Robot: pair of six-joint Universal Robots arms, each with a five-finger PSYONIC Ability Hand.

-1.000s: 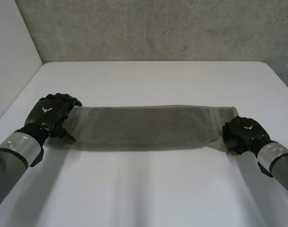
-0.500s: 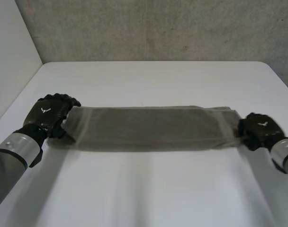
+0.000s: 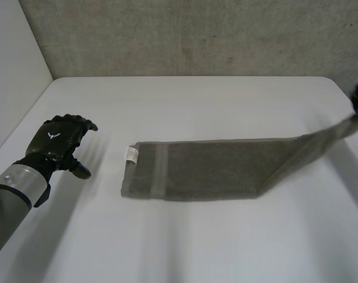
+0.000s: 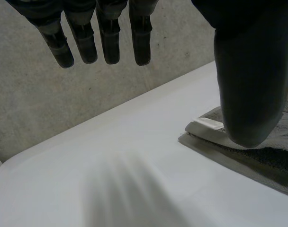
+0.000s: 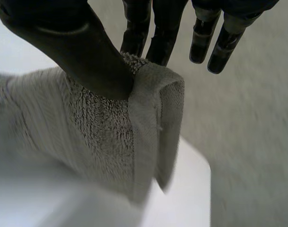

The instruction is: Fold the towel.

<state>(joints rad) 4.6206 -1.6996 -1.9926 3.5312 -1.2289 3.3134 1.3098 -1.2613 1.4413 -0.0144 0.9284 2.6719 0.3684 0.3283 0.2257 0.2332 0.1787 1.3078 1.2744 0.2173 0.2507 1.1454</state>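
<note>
The right hand point(image 5: 73, 42), pinching the raised end of the towel point(image 3: 214, 171) lying across the table point(image 3: 196, 100), should carry it squarely onto the flat end beside the open, empty left hand point(image 3: 58, 141).

Black left hand point(image 3: 56, 143) with white emblem, on grey forearm point(image 3: 14, 191).

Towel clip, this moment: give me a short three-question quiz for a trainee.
1. True or false: the black left hand holds the grey-brown terry towel.
2. Which hand's fingers and thumb pinch the towel's lifted end? A. left hand B. right hand
3. Fill in: the towel's end with the small white label lies on the white ___.
Key: 1 false; 2 B; 3 table.
</note>
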